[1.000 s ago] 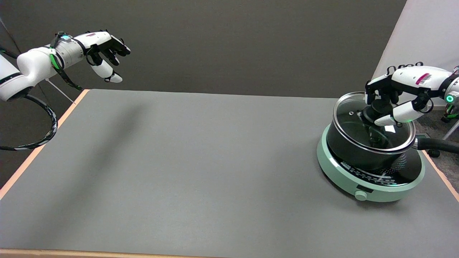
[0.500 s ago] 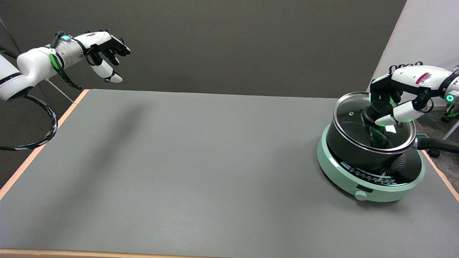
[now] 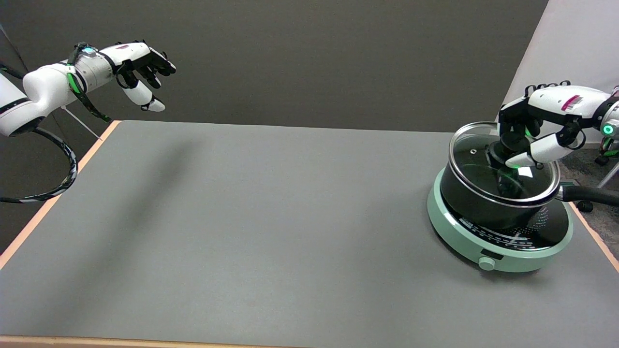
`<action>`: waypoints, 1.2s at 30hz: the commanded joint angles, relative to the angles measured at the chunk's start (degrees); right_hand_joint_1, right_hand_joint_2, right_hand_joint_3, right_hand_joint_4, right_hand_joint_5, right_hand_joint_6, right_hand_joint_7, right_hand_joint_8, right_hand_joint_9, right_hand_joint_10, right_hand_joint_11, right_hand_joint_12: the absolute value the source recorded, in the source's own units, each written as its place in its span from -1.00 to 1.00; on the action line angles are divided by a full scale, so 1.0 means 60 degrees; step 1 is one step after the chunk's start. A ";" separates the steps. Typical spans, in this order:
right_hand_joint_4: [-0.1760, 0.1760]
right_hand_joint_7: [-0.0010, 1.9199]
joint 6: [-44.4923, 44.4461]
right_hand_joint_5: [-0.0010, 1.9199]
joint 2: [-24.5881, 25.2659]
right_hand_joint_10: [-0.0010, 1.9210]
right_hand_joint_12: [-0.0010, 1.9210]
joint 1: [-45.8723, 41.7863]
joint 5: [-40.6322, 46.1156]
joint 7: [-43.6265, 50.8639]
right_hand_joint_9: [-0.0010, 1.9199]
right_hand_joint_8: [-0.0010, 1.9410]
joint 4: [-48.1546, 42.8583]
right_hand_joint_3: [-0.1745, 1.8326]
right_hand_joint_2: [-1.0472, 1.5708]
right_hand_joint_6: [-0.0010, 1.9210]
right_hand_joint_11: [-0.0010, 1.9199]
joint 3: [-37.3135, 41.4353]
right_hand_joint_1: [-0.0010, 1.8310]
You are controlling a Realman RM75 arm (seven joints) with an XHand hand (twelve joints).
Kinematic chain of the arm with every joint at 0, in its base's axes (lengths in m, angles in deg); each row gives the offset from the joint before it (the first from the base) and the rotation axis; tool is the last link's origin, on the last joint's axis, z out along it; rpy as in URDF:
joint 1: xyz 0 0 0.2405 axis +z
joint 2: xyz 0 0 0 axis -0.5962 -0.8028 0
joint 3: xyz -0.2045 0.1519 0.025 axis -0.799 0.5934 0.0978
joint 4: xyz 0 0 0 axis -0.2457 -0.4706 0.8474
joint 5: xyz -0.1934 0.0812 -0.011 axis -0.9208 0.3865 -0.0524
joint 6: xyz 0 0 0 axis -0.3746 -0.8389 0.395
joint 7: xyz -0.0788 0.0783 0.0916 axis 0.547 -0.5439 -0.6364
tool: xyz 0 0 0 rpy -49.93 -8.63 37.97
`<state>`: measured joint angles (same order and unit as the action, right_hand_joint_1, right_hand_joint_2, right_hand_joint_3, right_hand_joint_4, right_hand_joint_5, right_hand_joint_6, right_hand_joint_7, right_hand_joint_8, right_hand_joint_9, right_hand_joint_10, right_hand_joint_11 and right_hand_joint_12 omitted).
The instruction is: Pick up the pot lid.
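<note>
At the right of the frame, on the grey table, a mint-green round induction cooker carries a black saucepan. On it sits the round glass pot lid with steel rim, its far edge looking tilted up. The right robot hand pinches its black centre knob, the sensible hold: glass is rigid, heavy, slippery, breakable.
</note>
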<state>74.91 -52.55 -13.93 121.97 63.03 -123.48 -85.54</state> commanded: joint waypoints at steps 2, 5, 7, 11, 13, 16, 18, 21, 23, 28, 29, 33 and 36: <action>-0.32 -0.10 0.0561 -0.29 -0.0233 0.70 0.73 0.0266 0.0399 -0.0072 -0.21 0.45 0.0046 -0.44 0.60 0.46 -0.42 0.0605 0.28; -0.32 -0.09 0.0692 -0.29 -0.0338 0.70 0.71 0.0378 0.0585 -0.0090 -0.21 0.45 0.0059 -0.43 0.60 0.46 -0.40 0.0724 0.29; -0.30 -0.09 0.0732 -0.28 -0.0381 0.69 0.71 0.0408 0.0758 -0.0093 -0.21 0.45 0.0075 -0.42 0.59 0.46 -0.38 0.0791 0.29; -0.31 -0.08 0.0738 -0.28 -0.0509 0.69 0.71 0.0575 0.1417 -0.0093 -0.20 0.44 0.0088 -0.41 0.59 0.46 -0.38 0.0840 0.29; 1.00 -0.09 0.0738 -0.29 -0.0579 0.75 0.75 0.0641 0.1750 -0.0093 -0.18 0.44 0.0088 -0.12 0.43 0.32 -0.41 0.0840 0.48; 1.00 -0.07 0.0748 -0.30 -0.0708 0.72 0.74 0.0837 0.2247 -0.0093 -0.19 0.43 0.0112 -0.08 0.41 0.38 -0.39 0.0750 0.49; 1.00 -0.06 0.0765 -0.30 -0.0802 0.71 0.73 0.0952 0.2465 -0.0093 -0.18 0.42 0.0115 -0.07 0.40 0.40 -0.38 0.0715 0.49; 1.00 -0.06 0.0754 -0.30 -0.0922 0.71 0.72 0.1134 0.2795 -0.0104 -0.17 0.41 0.0125 -0.06 0.40 0.39 -0.37 0.0680 0.49; 1.00 -0.06 0.0664 -0.29 -0.0997 0.71 0.72 0.1266 0.3058 -0.0107 -0.16 0.41 0.0128 -0.06 0.40 0.39 -0.37 0.0585 0.49; 1.00 -0.05 0.0563 -0.29 -0.1189 0.72 0.72 0.1711 0.3663 -0.0107 -0.16 0.41 0.0229 -0.06 0.39 0.39 -0.36 0.0156 0.49; 1.00 -0.05 0.0521 -0.29 -0.1220 0.71 0.72 0.1772 0.3719 -0.0107 -0.15 0.40 0.0255 -0.06 0.39 0.38 -0.36 0.0124 0.49; 1.00 -0.05 0.0178 -0.29 -0.1348 0.72 0.71 0.2099 0.3880 -0.0107 -0.15 0.40 0.0389 -0.06 0.39 0.38 -0.36 -0.0281 0.49; 1.00 -0.05 -0.0186 -0.29 -0.1496 0.72 0.72 0.2535 0.3990 -0.0107 -0.15 0.40 0.0445 -0.06 0.39 0.38 -0.35 -0.0831 0.49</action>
<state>78.64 -57.90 -6.54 138.39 62.48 -122.47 -83.19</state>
